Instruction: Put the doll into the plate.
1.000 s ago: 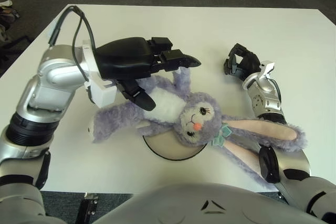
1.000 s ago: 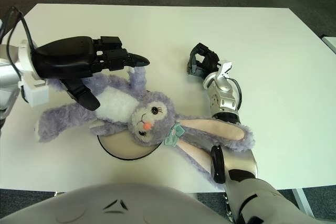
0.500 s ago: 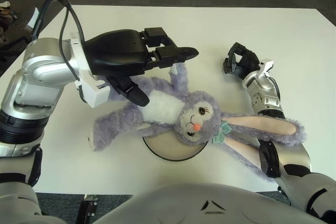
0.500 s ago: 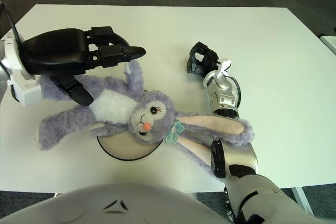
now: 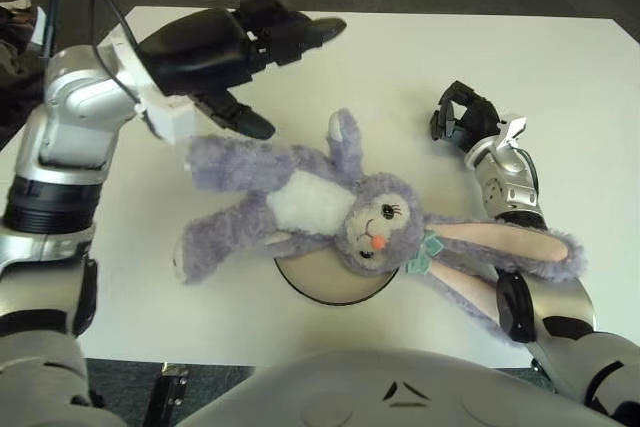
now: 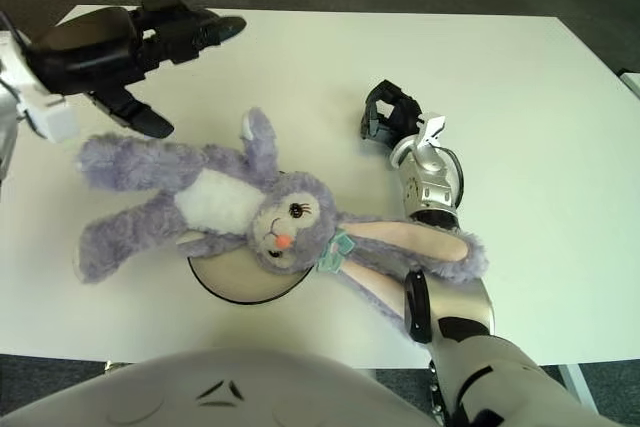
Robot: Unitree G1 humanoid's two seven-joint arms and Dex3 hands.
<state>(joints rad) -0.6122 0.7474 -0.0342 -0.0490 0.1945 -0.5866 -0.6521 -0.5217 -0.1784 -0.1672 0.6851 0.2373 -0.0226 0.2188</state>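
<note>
A purple plush rabbit doll [image 5: 300, 202] with a white belly lies on its back on the white table. Its head [image 5: 375, 225] covers the far part of a round plate [image 5: 335, 282] near the table's front edge. One long pink-lined ear [image 5: 510, 244] drapes over my right forearm. My left hand [image 5: 245, 42] hovers above and left of the doll, fingers spread, holding nothing. My right hand [image 5: 458, 115] shows to the right of the doll, fingers curled with nothing in them.
The white table [image 5: 400, 57] stretches behind the doll with dark carpet beyond its far edge. A black cable [image 5: 85, 2] loops over my left arm. My own torso fills the bottom of both views.
My left hand has lifted off the doll and drawn back up and to the left. The doll's upper arm and body now lie uncovered. The right arm has not moved.
</note>
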